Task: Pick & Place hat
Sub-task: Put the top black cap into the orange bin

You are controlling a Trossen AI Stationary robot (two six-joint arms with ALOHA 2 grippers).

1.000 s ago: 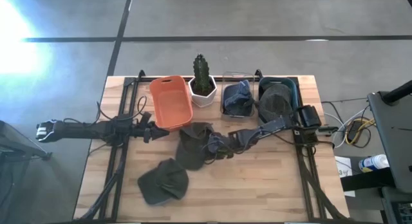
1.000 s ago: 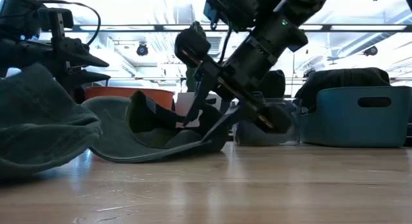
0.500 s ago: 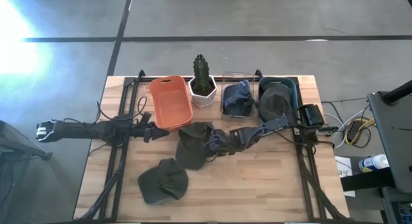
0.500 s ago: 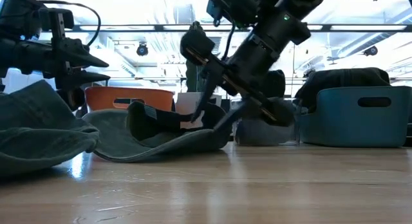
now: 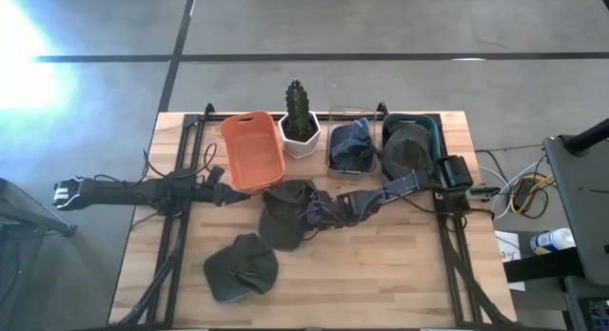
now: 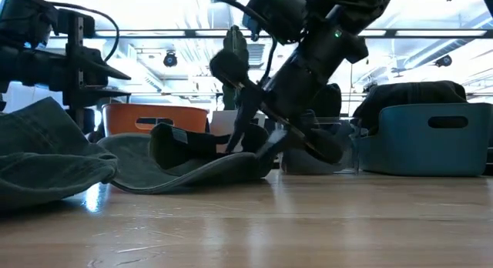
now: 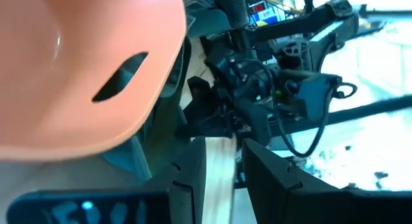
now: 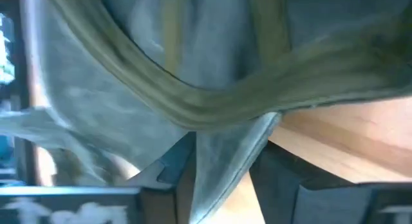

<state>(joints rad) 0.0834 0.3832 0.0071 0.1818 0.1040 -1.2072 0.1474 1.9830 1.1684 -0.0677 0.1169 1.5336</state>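
Note:
A dark olive hat [image 5: 284, 215] lies opening-up on the table's middle; in the low view the hat [image 6: 185, 156] rests on its brim. My right gripper [image 5: 311, 215] comes from the table's right and is closing on this brim; it also shows in the low view [image 6: 254, 139]. A second olive hat [image 5: 241, 267] lies near the table's near edge and fills the low view's left [image 6: 46, 156]. My left gripper [image 5: 238, 194] hovers open beside the orange bin [image 5: 253, 150], touching nothing; its wrist view [image 7: 222, 179] looks toward the right arm. My right gripper has the hat's brim at its right edge [image 8: 225, 156] between the two parted fingers [image 8: 172, 167]. The fingers slant down from the table's right. The cloth between them is a folded edge. The rest of the hat lies on the table.
Along the far edge stand the orange bin, a potted cactus [image 5: 299, 114], a clear bin with blue cloth [image 5: 350, 146] and a teal bin [image 5: 425, 124] holding a dark hat. Bare wood lies at the near right [image 5: 381, 274]. Black frame rails run along both sides.
My right gripper has tipped a little lower at the hat's brim. The hat has stayed lying on the table.

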